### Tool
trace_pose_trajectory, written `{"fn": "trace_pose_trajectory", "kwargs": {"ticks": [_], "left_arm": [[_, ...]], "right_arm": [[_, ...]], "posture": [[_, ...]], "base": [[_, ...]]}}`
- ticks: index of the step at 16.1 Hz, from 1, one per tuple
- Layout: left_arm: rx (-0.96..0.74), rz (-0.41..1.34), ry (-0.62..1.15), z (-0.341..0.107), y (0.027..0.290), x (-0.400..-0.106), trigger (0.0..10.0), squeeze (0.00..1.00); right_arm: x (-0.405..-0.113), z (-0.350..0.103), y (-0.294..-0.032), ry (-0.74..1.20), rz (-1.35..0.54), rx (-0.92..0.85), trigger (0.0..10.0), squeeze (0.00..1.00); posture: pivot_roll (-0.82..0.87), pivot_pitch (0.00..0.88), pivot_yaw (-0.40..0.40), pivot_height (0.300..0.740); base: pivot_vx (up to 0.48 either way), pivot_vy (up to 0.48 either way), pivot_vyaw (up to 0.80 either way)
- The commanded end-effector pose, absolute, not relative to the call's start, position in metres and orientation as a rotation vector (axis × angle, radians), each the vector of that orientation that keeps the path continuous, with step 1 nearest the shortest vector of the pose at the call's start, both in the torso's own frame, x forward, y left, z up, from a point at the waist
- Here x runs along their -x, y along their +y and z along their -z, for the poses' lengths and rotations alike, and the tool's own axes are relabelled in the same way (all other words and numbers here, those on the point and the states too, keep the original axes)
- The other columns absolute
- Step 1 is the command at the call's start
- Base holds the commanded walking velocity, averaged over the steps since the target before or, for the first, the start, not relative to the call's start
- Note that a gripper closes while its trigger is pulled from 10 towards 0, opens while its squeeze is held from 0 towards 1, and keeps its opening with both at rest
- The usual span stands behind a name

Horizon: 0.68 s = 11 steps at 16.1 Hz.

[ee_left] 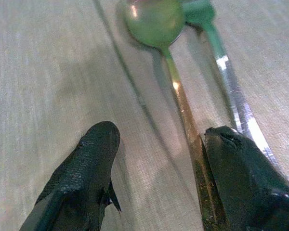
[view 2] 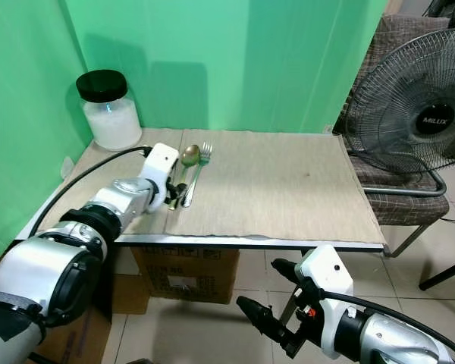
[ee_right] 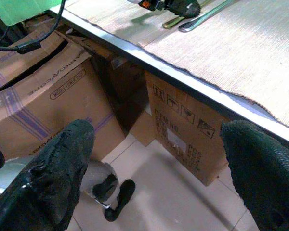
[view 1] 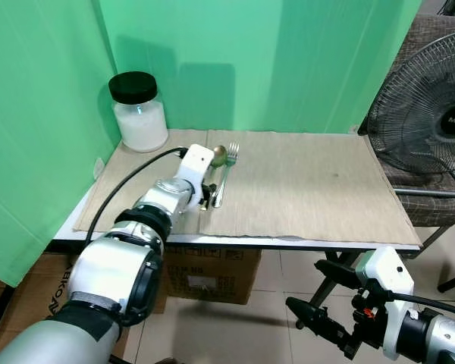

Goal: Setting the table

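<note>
A gold spoon (view 1: 219, 155) and a silver fork (view 1: 226, 179) lie side by side at the left edge of a beige placemat (view 1: 311, 182) on the table. My left gripper (view 1: 206, 199) rests low over their handle ends and is open. In the left wrist view the spoon's handle (ee_left: 183, 103) runs just inside one finger (ee_left: 241, 163), and the fork (ee_left: 231, 82) lies outside it. My right gripper (view 1: 318, 297) hangs open in front of the table, higher than its top, holding nothing.
A glass jar (view 1: 139, 112) with a black lid and white contents stands at the table's back left corner. A fan (view 1: 428, 106) sits on a chair to the right. Cardboard boxes (view 1: 212, 277) lie under the table. Green walls close off the back and left.
</note>
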<state>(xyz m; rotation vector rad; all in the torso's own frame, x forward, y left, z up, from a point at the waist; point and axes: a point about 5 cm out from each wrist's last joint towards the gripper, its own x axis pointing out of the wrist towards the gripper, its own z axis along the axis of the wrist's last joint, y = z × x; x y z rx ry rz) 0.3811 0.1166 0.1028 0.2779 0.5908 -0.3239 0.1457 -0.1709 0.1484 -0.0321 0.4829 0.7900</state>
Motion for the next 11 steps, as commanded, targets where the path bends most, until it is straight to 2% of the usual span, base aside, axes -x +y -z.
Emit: {"fn": "trace_pose_trajectory", "kwargs": {"ticks": [1, 2, 3, 4, 5, 11], "left_arm": [[-0.268, 0.299, 0.593, -0.1052, 0.1202, -0.3826, 8.1, 0.0], [-0.266, 0.294, 0.593, -0.1052, 0.1217, -0.3827, 7.1, 0.0], [-0.265, 0.294, 0.593, -0.105, 0.1218, -0.3826, 3.9, 0.0], [-0.267, 0.296, 0.596, -0.1044, 0.122, -0.3823, 2.6, 0.0], [-0.269, 0.298, 0.598, -0.1038, 0.1223, -0.3819, 0.0, 0.0], [-0.274, 0.338, 0.627, -0.0968, 0.1201, -0.3776, 0.0, 0.0]], "right_arm": [[-0.1447, -0.1524, -0.1724, 0.478, -0.796, 0.047, 10.0, 0.0], [-0.1452, -0.152, -0.1722, 0.477, -0.798, 0.048, 10.0, 0.0], [-0.1455, -0.152, -0.1723, 0.477, -0.798, 0.048, 10.0, 0.0], [-0.1464, -0.1518, -0.1724, 0.477, -0.801, 0.051, 10.0, 0.0], [-0.1466, -0.1517, -0.1724, 0.477, -0.803, 0.052, 10.0, 0.0], [-0.1467, -0.1517, -0.1729, 0.48, -0.806, 0.055, 10.0, 0.0]], "posture": [[-0.29, 0.0, 0.014, 0.74], [-0.29, 0.0, 0.014, 0.74], [-0.29, 0.0, 0.013, 0.74], [-0.29, 0.0, 0.013, 0.74], [-0.28, 0.0, 0.011, 0.74], [-0.29, 0.0, 0.011, 0.74]], "base": [[0.0, 0.0, 0.0], [0.0, 0.0, 0.0], [0.0, 0.0, 0.0], [0.0, 0.0, 0.0], [0.0, 0.0, 0.0], [0.0, 0.0, 0.0]]}}
